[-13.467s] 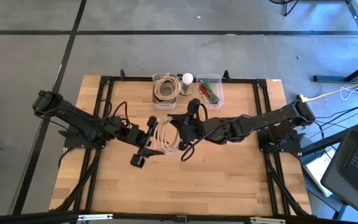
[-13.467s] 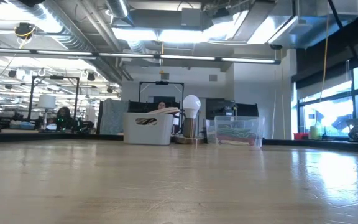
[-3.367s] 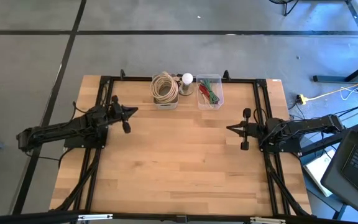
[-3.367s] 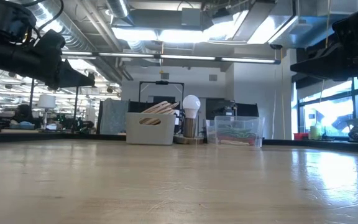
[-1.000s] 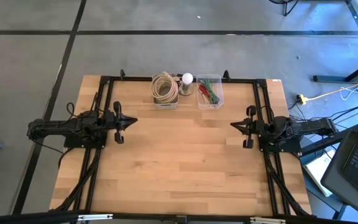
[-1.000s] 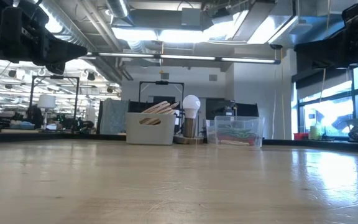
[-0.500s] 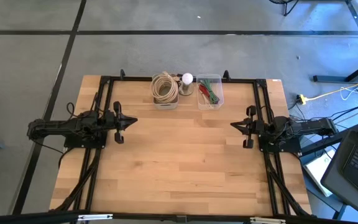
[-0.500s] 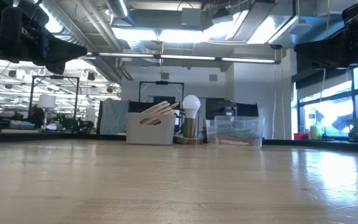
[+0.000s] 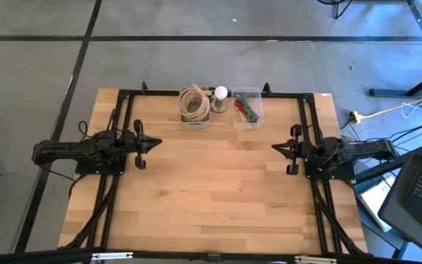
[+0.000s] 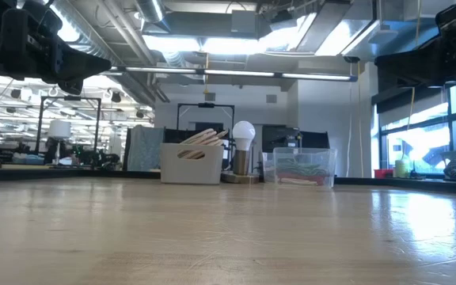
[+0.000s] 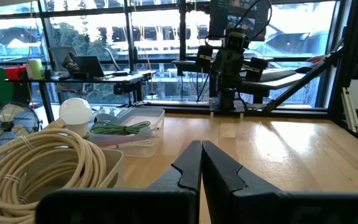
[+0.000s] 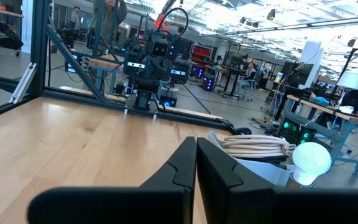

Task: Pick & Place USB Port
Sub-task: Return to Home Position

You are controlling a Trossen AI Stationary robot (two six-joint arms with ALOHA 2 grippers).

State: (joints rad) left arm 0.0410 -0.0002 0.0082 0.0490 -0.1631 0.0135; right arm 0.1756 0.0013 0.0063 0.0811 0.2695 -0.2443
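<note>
A coil of cream USB cable (image 9: 193, 103) lies in the white bin (image 9: 195, 124) at the table's far edge; its top pokes above the bin's rim (image 10: 204, 137). Its plug ends do not show. My left gripper (image 9: 157, 143) hovers shut over the table's left side, pointing right, with nothing between its fingers (image 11: 201, 147). My right gripper (image 9: 273, 149) hovers shut over the right side, pointing left, also with nothing in it (image 12: 196, 142). Both stand well short of the bin.
A white bulb on a stand (image 9: 220, 93) sits between the bin and a clear box (image 9: 247, 108) holding red and green wires. Black frame rails (image 9: 122, 110) run along the table's left, right and far sides. Bare wood (image 9: 215, 183) lies between the arms.
</note>
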